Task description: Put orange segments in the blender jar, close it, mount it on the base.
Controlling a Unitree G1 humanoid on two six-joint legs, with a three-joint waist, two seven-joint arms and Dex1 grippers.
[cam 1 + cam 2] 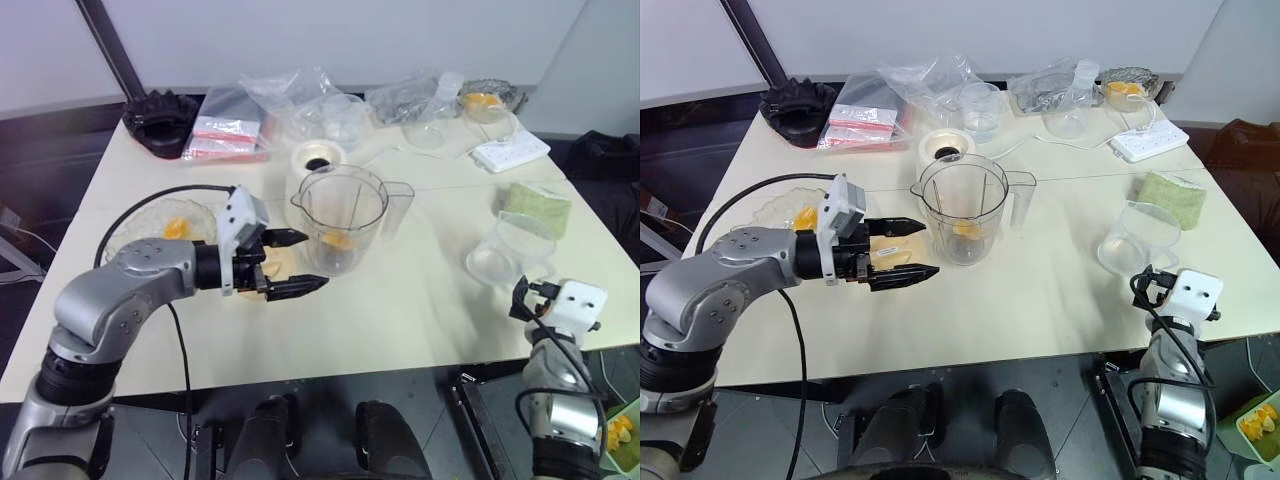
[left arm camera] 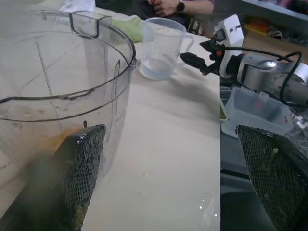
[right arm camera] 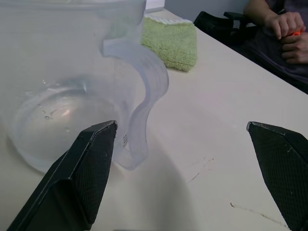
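At the cream table (image 1: 400,310), my left gripper (image 1: 292,262) hangs beside the tall clear plastic blender jar (image 1: 342,222), its two black fingers spread wide and holding nothing. The jar stands upright just in front of the squat white cylindrical base (image 1: 316,160), unmounted and uncapped, with glossy yellow-orange orange segments (image 1: 337,240) lying at its bottom. More segments sit on a clear glass plate (image 1: 135,228) to the jar's left, behind my left arm. My right gripper (image 1: 524,296) waits well to the jar's right, near the table's edge, fingers likewise fully apart and empty, facing a smaller clear measuring cup with a curved handle (image 3: 139,96); a folded green cloth (image 1: 537,203) lies beyond that cup.

The risks, as I judge them: my left fingers sit close to the jar's wall, so a careless sweep could knock it over and spill the fruit. The right gripper could mistake the smaller cup for the jar. A flat pale orange round lid (image 1: 890,250) lies under my left fingers, awkward to pinch.
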